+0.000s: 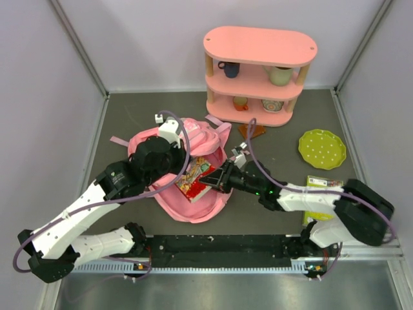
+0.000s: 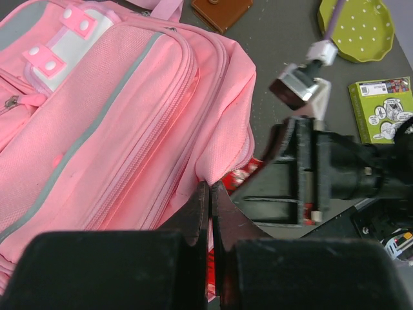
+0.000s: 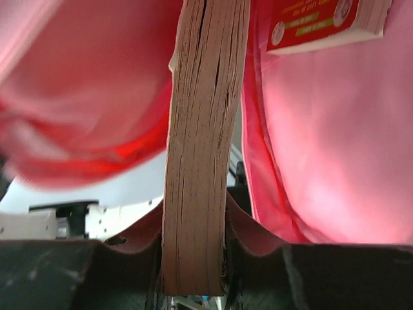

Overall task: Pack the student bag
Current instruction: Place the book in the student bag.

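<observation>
Top external view: pink student bag (image 1: 193, 208) lies flat mid-worktop (image 1: 129, 110), main compartment gaping, both arms meeting over it. Right gripper (image 1: 216, 175) holds a red book (image 1: 195, 181) in the bag's mouth. Only this view shows the pink 3-tier shelf (image 1: 258, 45) at the back. It carries a dark mug (image 1: 227, 68) and beige mug (image 1: 279, 75) on the middle tier, and a small orange cup (image 1: 240, 101) and patterned bowl (image 1: 272, 104) on the bottom tier. Green dotted plate (image 1: 321, 148) sits right of the bag, well apart. Green booklet (image 1: 322, 183) lies partly under the right arm. Brown flat item (image 1: 253, 131) lies btwn bag and shelf.

Left wrist view adds what the top view hides: left gripper (image 2: 210, 194) is closed tight, tips pinching the fabric rim of the bag's opening. Front pockets w/ grey trim and a white-pink emblem (image 2: 64, 39) are to its left.

Right wrist view, close-up: fingers are partly closed, clamping the book across its thickness, page edges facing the camera. The book stands upright btwn pink fabric walls. A second red-covered book (image 3: 322, 19) shows top right against the bag's lining; can't tell if it's fully inside.
</observation>
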Controlling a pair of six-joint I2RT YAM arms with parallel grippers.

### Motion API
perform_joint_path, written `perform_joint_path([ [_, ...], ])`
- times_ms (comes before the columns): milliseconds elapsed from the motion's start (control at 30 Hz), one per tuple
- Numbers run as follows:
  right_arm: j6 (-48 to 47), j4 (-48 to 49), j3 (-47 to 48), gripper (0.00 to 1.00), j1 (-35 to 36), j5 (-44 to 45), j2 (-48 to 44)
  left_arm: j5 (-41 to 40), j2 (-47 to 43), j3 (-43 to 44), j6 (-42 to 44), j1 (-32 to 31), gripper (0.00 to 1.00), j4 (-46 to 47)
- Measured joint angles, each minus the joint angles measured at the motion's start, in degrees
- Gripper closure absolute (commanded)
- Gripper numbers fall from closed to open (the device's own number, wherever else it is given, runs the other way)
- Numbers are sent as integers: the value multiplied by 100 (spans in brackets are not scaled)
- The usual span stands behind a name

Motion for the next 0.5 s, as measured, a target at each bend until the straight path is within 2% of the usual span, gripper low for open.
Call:
perform_joint_path([
  [233,94,684,953,100,98,518,1967,9,-52,24,81,2,100,-55],
  [500,107,1102,1770,99,321,1744,3379,17,-199,35,144,7,100,-170],
])
